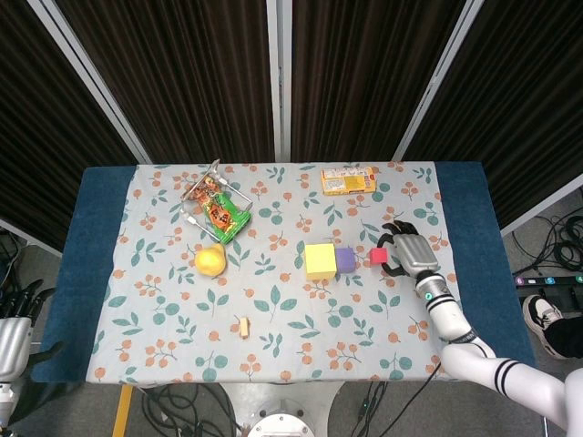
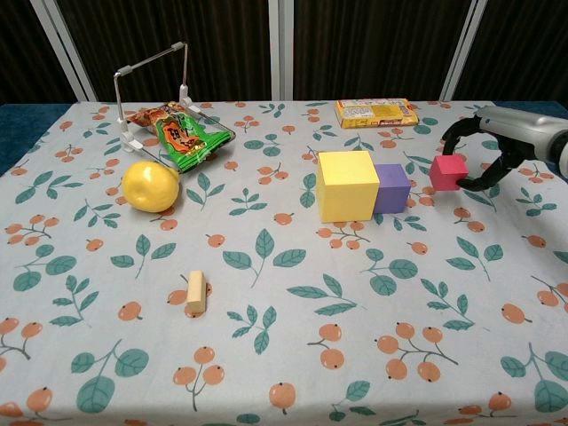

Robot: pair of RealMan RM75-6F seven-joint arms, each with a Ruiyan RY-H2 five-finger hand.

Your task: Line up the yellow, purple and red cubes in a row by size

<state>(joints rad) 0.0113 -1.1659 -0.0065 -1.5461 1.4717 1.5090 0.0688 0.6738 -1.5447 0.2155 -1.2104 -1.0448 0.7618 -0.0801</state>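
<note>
A large yellow cube stands mid-table with a smaller purple cube touching its right side. My right hand holds the small red cube between its fingers, just right of the purple cube with a small gap; whether the red cube touches the cloth I cannot tell. My left hand hangs off the table's left front corner, holding nothing, its fingers spread.
A yellow pear-like fruit, a snack bag on a wire rack, a flat yellow box at the back, and a small tan block near the front lie on the floral cloth.
</note>
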